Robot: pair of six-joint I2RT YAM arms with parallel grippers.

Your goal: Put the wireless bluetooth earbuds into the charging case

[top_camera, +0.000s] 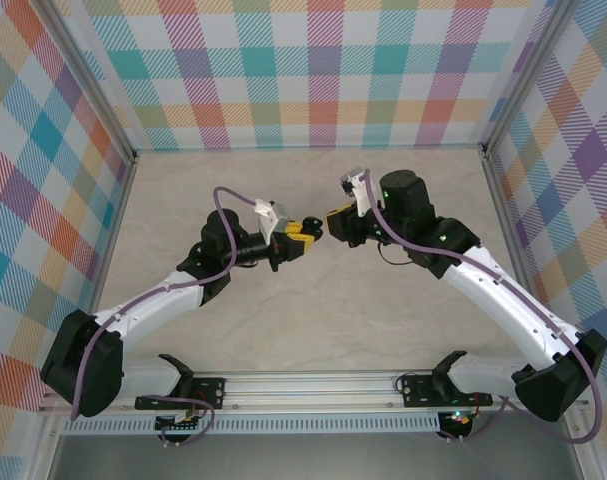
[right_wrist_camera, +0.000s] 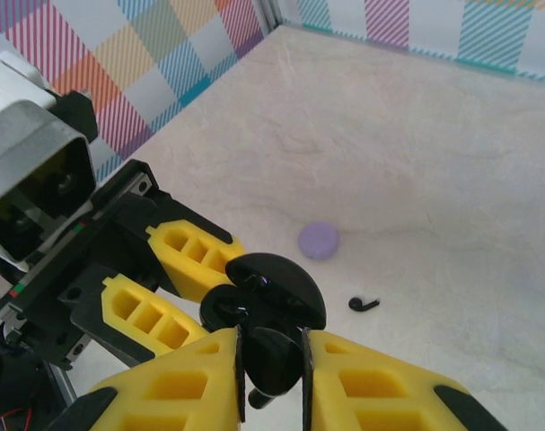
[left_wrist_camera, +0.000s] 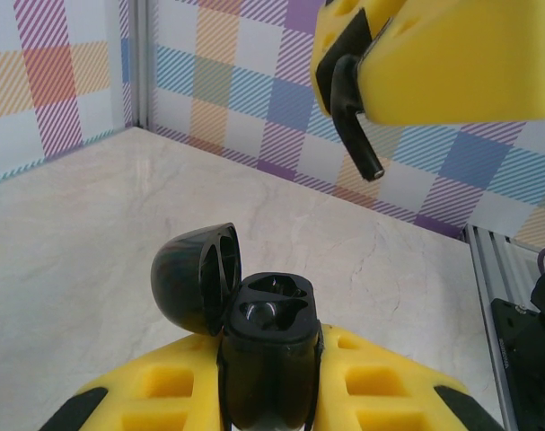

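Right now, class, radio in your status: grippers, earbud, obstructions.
Left gripper shut on open case. Right gripper shut on black earbud, not yet in. Spare earbud, lilac disc on table, off path.

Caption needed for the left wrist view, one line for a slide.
Left gripper holds the open black charging case; right gripper holds a black earbud close by.

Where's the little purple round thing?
In the right wrist view, the lilac disc lies on the marble table, just beyond the open black case, with a loose black earbud beside it.
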